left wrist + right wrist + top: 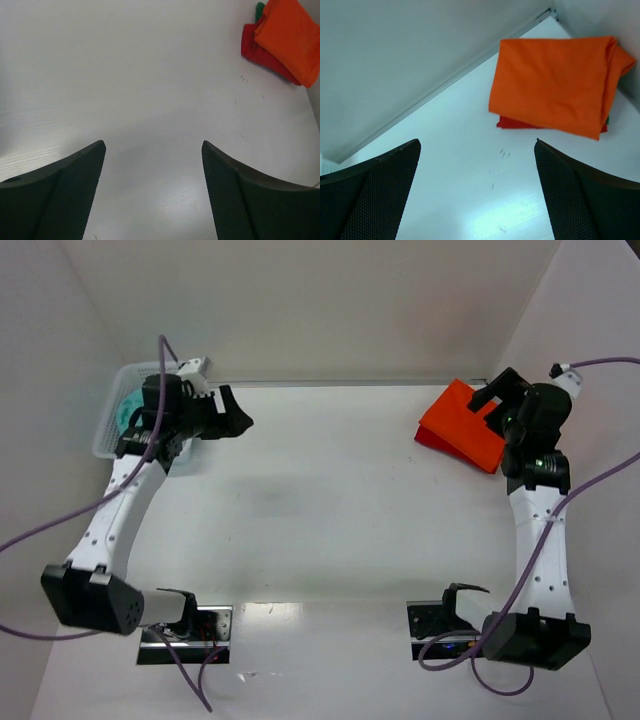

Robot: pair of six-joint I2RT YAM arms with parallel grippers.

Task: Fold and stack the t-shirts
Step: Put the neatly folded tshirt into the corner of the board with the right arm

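**Orange shirt stacked on red, far-right corner; both claws empty**

The right gripper (476, 145) has its jaws spread wide with nothing between them. It hangs over bare table (330, 500). The left gripper (153, 145) is the same, wide apart and empty, and it sits at the far left beside the white mesh basket (108, 435).

Ahead of the right claw and a little to its right lies the orange t-shirt (555, 82). It is folded into a flat rectangle and lies on top of the red t-shirt (512, 122), which shows only as a thin strip along the near edge. The stack sits in the far-right corner, close against the side wall.

In the top view its long axis runs diagonally, from far-left to near-right. The right arm is much nearer to it. The left arm is well apart from it, across the whole table.

Count:
- Two shirts for sure, one orange and one red.
- One basket, with something teal inside.
- A green sliver (260, 7) pokes out behind the stack. It may be a third cloth, but too little shows to tell.

The fold and stack look done for these shirts, but something teal is still in the basket.
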